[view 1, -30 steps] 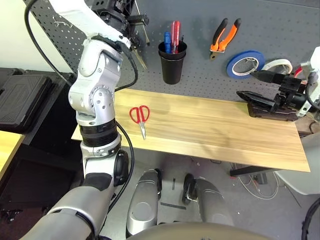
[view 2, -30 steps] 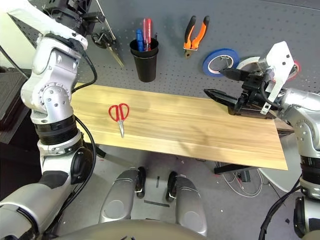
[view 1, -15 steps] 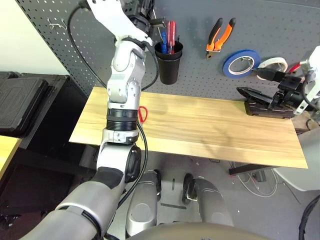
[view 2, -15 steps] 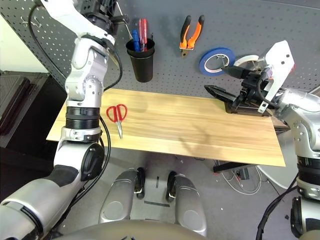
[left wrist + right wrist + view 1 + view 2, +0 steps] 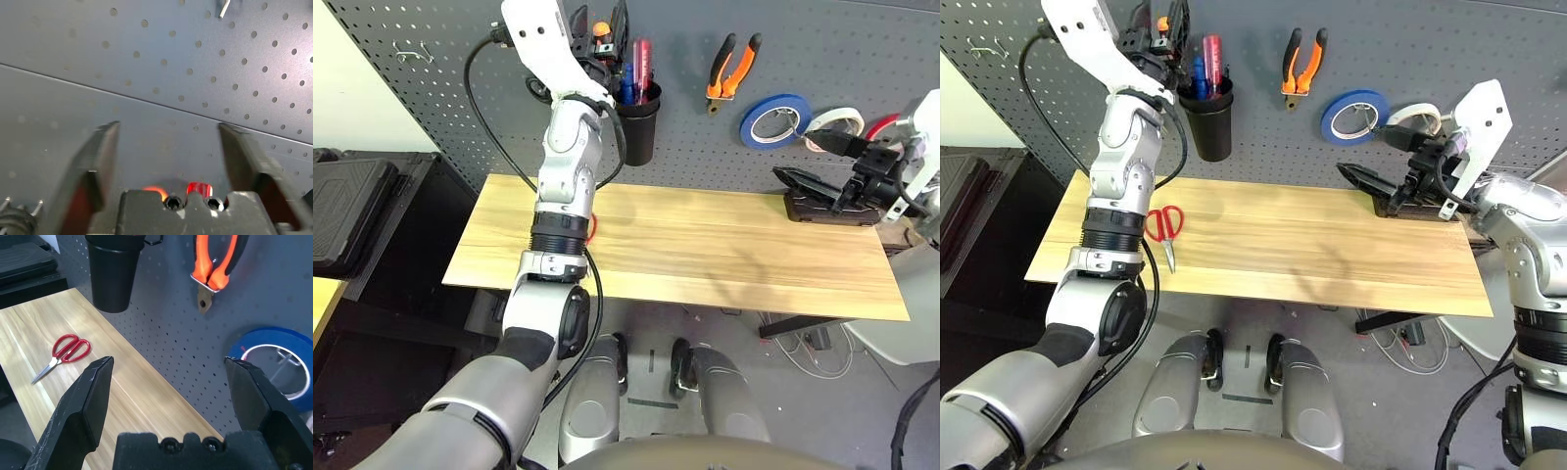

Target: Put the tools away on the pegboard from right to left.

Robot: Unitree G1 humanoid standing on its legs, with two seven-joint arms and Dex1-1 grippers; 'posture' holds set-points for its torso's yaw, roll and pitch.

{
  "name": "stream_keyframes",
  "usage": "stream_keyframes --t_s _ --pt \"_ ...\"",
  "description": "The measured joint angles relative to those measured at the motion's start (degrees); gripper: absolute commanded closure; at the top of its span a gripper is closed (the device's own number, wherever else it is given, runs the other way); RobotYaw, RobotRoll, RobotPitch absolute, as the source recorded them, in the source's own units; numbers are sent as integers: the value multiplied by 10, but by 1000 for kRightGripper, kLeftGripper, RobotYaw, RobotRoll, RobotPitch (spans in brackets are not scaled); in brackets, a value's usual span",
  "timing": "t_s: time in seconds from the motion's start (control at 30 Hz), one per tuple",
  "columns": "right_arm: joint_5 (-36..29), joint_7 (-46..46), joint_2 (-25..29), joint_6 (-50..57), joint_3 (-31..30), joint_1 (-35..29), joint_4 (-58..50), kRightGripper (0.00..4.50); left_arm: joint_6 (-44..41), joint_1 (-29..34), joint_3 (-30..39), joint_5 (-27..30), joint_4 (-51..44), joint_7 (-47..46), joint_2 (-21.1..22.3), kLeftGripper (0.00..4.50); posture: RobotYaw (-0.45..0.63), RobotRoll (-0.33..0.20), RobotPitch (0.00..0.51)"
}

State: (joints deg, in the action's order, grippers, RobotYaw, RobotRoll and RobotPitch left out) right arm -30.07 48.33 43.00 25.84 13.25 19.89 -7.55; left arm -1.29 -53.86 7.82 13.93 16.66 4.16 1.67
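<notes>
Red-handled scissors (image 5: 1164,227) lie flat near the left end of the wooden worktop (image 5: 1332,264). On the grey pegboard (image 5: 862,49) hang the orange pliers (image 5: 726,72) and the whitish tape roll (image 5: 837,122). Left gripper (image 5: 166,147) is wide open and empty, up at the pegboard. Right gripper (image 5: 171,387) is wide open too, holding nothing.
</notes>
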Motion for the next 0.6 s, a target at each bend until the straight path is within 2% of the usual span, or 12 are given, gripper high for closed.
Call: stream_keyframes --t_s 0.2,0.3,0.33,0.43,0.6 --pt "1 11 -11 -5 -27 13 10 0 -117 60 0 23 -205 16 60 60 124 0 159" --pt "8 19 -12 -8 -36 15 12 0 -171 90 4 43 -279 25 90 60 147 0 169" --pt "10 23 -13 -13 -40 15 13 0 -213 122 10 65 -336 33 114 60 161 0 174" --pt "14 32 -14 -17 -46 13 22 0 -286 182 26 116 -423 46 148 60 175 0 181" --pt "31 49 -21 -34 -66 14 35 0 -379 312 44 186 -536 65 198 60 196 0 202"
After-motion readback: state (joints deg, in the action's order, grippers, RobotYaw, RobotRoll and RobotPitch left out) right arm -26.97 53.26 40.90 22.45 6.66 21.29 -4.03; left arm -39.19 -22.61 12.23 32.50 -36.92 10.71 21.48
